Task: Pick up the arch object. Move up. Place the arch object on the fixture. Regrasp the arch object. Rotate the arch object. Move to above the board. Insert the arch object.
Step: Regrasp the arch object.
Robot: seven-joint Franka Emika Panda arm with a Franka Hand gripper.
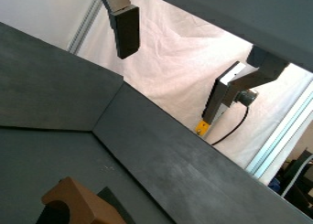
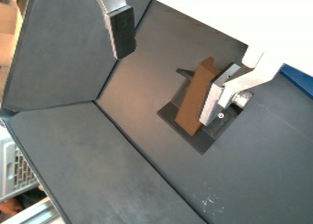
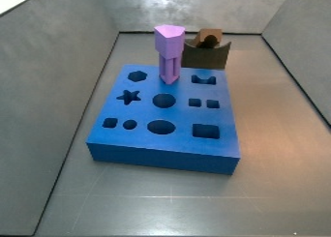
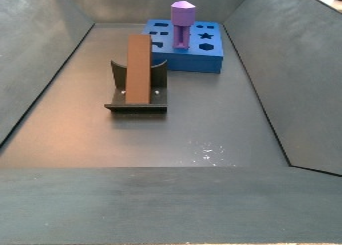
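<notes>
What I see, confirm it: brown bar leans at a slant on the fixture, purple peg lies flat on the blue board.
No: in both side views the purple peg stands upright in the blue board. The brown bar does lean at a slant on the fixture; the gripper hangs open, clear of it.

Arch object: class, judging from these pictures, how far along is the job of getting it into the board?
Done: the arch object leans at a slant on the fixture, so picking, lifting and placing look finished. In hand: nothing; the end effector is open, empty and apart from the arch object, so the regrasp seems next. Left: rotating, moving above the board, and inserting.
</notes>
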